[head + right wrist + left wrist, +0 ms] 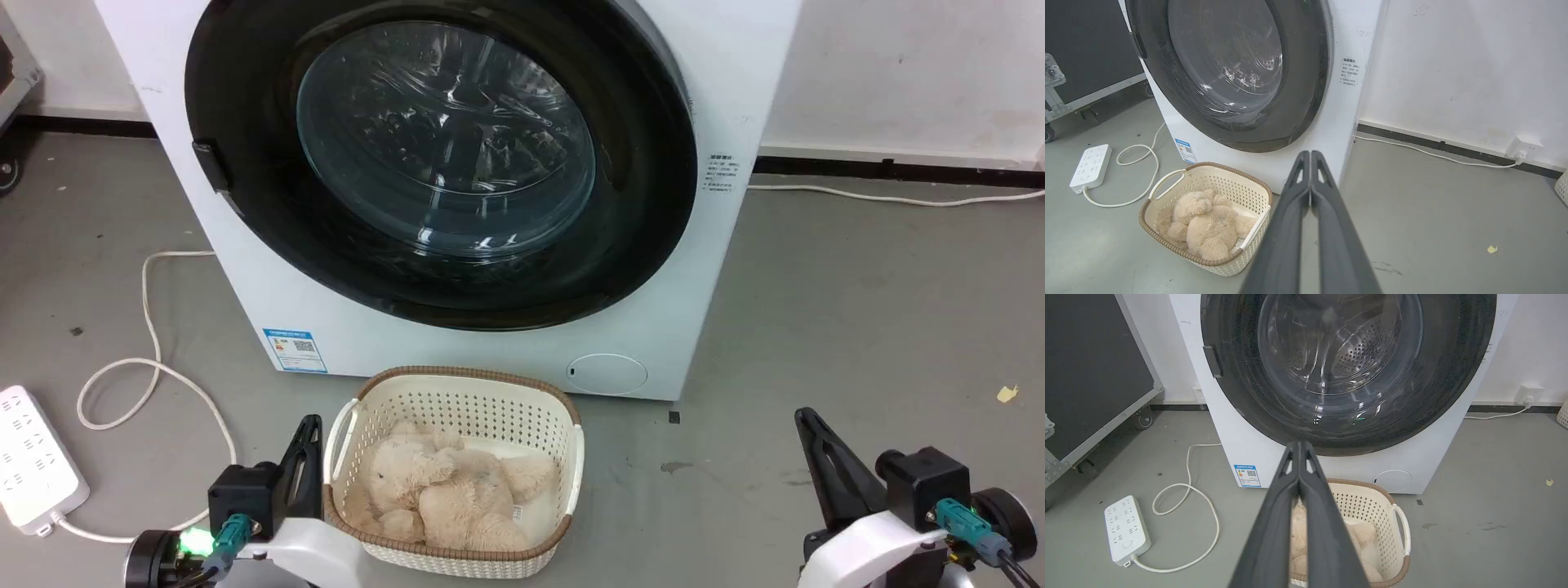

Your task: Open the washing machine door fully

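Observation:
The white washing machine (718, 98) fills the top of the head view. Its large round glossy black door (645, 204) lies closed flat against the front, with the clear glass bowl (445, 139) at its centre and a small dark handle tab (211, 163) on its left edge. The door (1453, 375) also appears in the left wrist view, and the door (1306, 81) in the right wrist view. My left gripper (310, 425) is shut low at the lower left, far from the door. My right gripper (804, 416) is shut at the lower right, holding nothing.
A cream basket (571, 457) holding a beige plush toy (449, 490) stands on the grey floor before the machine, between my arms. A white power strip (33, 469) and its looping cable (147, 327) lie at the left. A wheeled dark case (1094, 367) stands further left.

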